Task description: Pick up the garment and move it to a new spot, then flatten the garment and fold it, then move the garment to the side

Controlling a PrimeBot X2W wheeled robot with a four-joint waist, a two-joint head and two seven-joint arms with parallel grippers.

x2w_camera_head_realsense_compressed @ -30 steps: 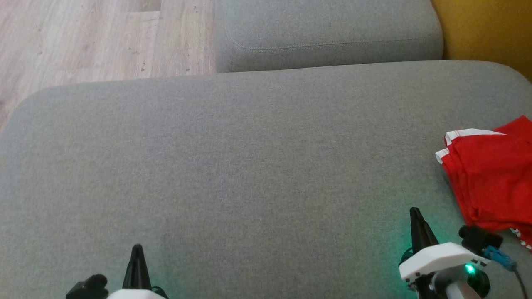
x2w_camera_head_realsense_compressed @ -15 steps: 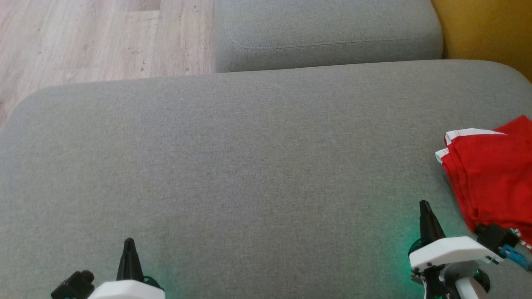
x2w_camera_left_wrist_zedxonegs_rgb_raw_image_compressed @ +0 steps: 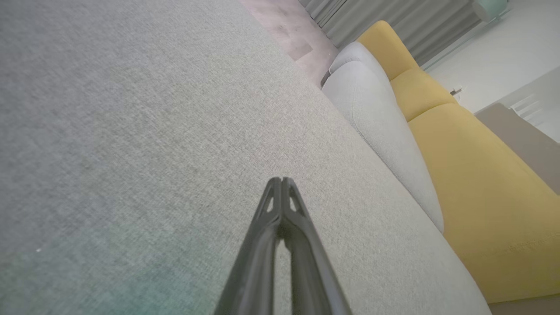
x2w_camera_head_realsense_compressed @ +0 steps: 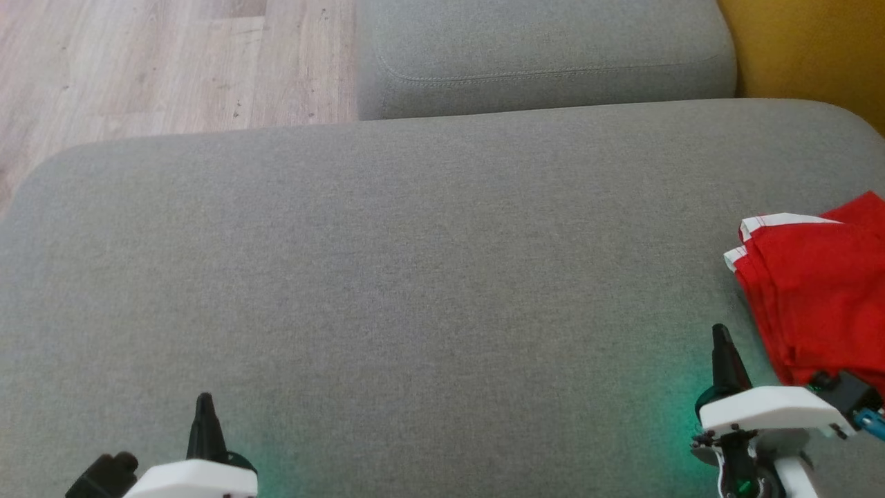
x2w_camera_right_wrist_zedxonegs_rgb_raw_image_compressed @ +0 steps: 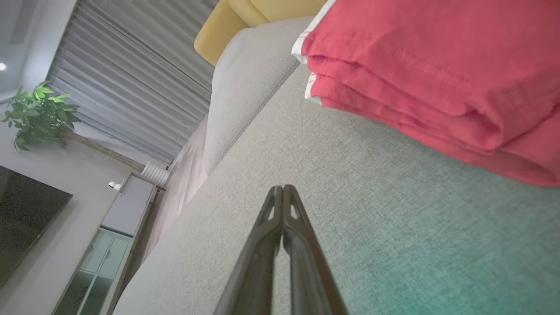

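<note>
**Head view: both hands closed and empty, folded garment at the right**

Nearest, at the lower left, the left hand [x2w_camera_head_realsense_compressed: 202, 401] hangs over the bare grey sofa seat [x2w_camera_head_realsense_compressed: 415, 277] with its two dark fingers pressed tip to tip, holding nothing. At the lower right, the right hand [x2w_camera_head_realsense_compressed: 720, 332] is closed the same way and is also empty. The dark camera block on its wrist sits just beside the near edge of the red garment [x2w_camera_head_realsense_compressed: 819, 297].

The garment, trimmed in white, lies folded in stacked layers on the right of the seat and runs out of the picture's right side. Farther off are a second grey cushion [x2w_camera_head_realsense_compressed: 546, 55], wooden floor [x2w_camera_head_realsense_compressed: 138, 69] at the far left and yellow upholstery [x2w_camera_head_realsense_compressed: 809, 48] at the far right.

The task looks close to finished, so the main risk is undoing it. If the right arm swings rightward, its wrist block or cable could catch the near edge and drag the layers open. How close the garment lies to the seat's right edge cannot be told, so a nudge might also tip it off.
</note>
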